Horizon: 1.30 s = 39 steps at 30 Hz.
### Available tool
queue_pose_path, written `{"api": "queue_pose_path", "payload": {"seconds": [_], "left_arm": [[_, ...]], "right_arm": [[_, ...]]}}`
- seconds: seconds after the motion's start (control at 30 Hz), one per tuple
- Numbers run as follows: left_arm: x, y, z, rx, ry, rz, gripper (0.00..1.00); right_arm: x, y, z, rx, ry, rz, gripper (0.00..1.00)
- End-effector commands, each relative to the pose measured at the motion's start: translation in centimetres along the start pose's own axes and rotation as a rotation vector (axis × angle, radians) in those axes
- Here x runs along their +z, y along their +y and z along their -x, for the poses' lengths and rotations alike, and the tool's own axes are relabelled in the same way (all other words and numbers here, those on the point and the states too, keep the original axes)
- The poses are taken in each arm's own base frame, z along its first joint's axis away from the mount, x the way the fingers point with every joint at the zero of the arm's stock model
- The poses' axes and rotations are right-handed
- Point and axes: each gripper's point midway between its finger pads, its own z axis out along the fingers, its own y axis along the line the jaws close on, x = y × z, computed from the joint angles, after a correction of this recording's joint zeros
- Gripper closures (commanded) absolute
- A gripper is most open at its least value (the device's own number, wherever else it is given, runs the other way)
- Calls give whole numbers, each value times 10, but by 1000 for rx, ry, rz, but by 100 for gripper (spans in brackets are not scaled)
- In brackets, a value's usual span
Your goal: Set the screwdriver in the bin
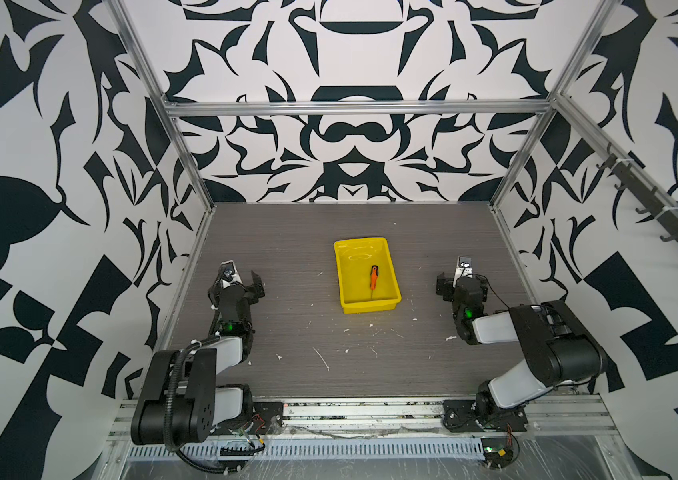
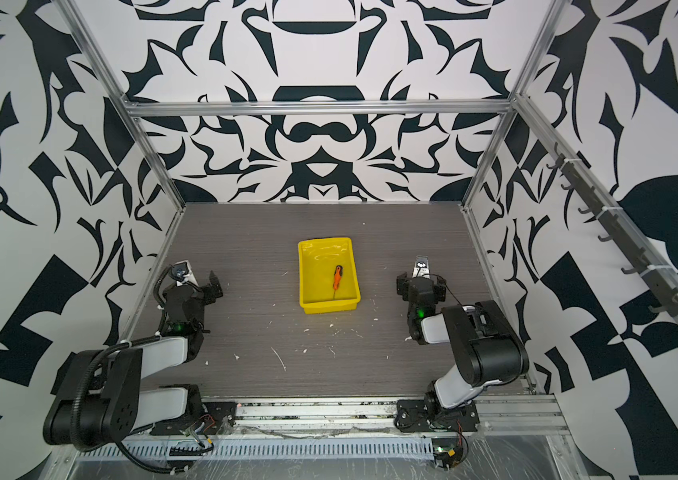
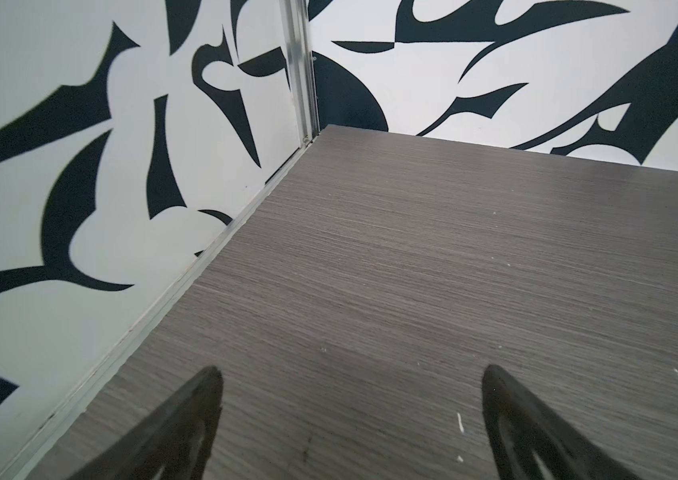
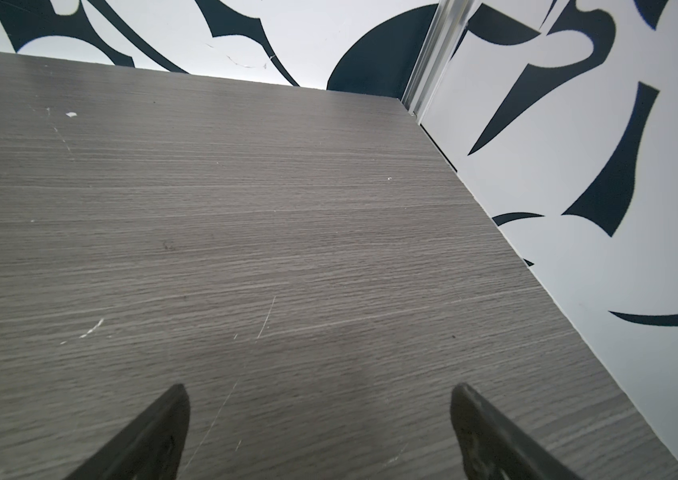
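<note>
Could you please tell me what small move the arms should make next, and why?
Probably none, other than perhaps parking the arms: the screwdriver already lies flat inside the bin. The left gripper and the right gripper are both open and empty over the table, on either side of the bin. The task looks done.

No readable text, labels, brands, numbers, signs

Both arms (image 1: 187, 374) are black with pale grey covers (image 1: 491, 326) and green wrist lights (image 1: 227, 327); the left gripper (image 3: 351, 369) and right gripper (image 4: 318, 386) are dark and pointed.
</note>
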Motion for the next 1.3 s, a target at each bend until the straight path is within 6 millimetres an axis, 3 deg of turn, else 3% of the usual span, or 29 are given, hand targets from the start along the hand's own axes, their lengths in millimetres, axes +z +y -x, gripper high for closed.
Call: {"api": "queue_pose_path", "payload": {"seconds": [0.0,0.2,0.3,0.47,1.03,1.1,1.27], "left_arm": [[7,-2,9,-61,-61,-22,0],[9,0,-3,-80,-143,-28,0],[11,-4,-7,-67,-90,-42,0],[45,-4,-13,-34,75,21,0],[42,-11,-12,-32,62,-22,0],[42,-11,-12,-32,63,-22,0],[42,-11,-12,-32,62,-23,0]], "right_arm": [[0,0,15,29,-49,0,0],[-1,0,14,26,-49,0,0],[0,0,15,28,-50,0,0],[0,0,15,28,-51,1,0],[0,1,15,34,-53,4,0],[-1,14,15,7,-54,80,0],[-2,14,14,6,-54,87,0]]}}
